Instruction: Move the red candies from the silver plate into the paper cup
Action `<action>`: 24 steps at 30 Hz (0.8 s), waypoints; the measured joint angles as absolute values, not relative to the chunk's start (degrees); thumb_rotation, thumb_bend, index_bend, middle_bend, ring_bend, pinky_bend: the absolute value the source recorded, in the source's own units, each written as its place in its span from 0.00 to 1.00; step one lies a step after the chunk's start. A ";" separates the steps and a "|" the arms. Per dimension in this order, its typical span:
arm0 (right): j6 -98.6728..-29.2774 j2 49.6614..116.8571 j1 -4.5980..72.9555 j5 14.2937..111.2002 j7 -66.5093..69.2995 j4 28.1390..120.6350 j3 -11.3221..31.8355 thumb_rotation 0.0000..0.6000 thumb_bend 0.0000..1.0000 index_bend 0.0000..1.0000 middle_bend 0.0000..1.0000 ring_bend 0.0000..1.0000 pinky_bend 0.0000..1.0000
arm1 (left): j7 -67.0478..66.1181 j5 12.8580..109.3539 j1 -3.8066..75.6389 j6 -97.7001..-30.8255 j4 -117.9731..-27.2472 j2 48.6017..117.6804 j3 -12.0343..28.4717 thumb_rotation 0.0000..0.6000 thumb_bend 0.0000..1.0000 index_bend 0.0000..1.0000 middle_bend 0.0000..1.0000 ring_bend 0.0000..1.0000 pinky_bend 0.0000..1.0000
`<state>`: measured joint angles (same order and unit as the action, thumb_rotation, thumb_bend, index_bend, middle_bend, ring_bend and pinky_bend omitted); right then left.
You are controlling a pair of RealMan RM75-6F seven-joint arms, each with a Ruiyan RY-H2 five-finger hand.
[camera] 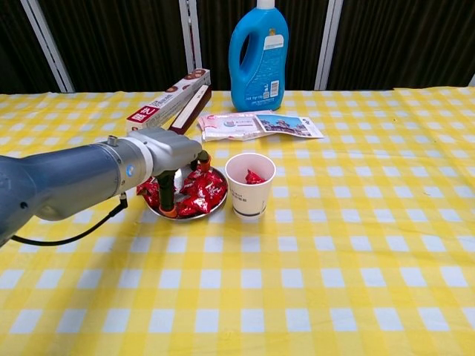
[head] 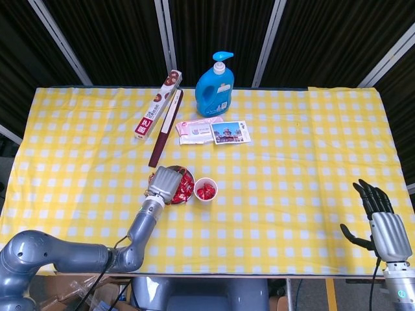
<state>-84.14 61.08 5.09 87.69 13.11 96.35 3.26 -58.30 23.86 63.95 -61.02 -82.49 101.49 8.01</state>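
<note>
The left hand [camera: 172,167] sits right over the silver plate [camera: 194,216], so most of the plate's near-left side is covered, and I can't tell if it's got a red candy [camera: 210,189]. The blue bottle's [camera: 259,55] top is cropped in the chest view.

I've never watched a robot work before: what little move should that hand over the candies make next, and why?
Probably close the left hand on one of the red candies. Its fingertips already reach into the silver plate, nothing is visibly held, and the paper cup beside it holds only a little candy.
</note>
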 measured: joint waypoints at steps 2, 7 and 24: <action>-84.14 61.07 5.10 87.72 13.10 96.34 3.25 1.00 0.36 0.00 0.00 0.00 0.00 | -58.51 23.89 64.12 -60.76 -81.87 102.07 7.97 1.00 0.14 0.27 0.26 0.88 0.93; -84.00 61.05 5.13 87.81 13.24 96.49 3.16 1.00 0.36 0.00 0.00 0.00 0.00 | -58.77 24.43 64.21 -60.56 -80.62 103.12 7.67 1.00 0.29 0.41 0.45 0.89 0.94; -83.98 61.11 5.10 87.75 13.06 96.58 3.13 1.00 0.36 0.00 0.00 0.00 0.00 | -56.15 31.31 62.07 -61.76 -78.03 102.92 7.32 1.00 0.46 0.61 0.69 0.90 0.95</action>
<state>-83.98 61.11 5.10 87.75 13.06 96.58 3.13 -56.15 31.31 62.07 -61.76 -78.03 102.92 7.32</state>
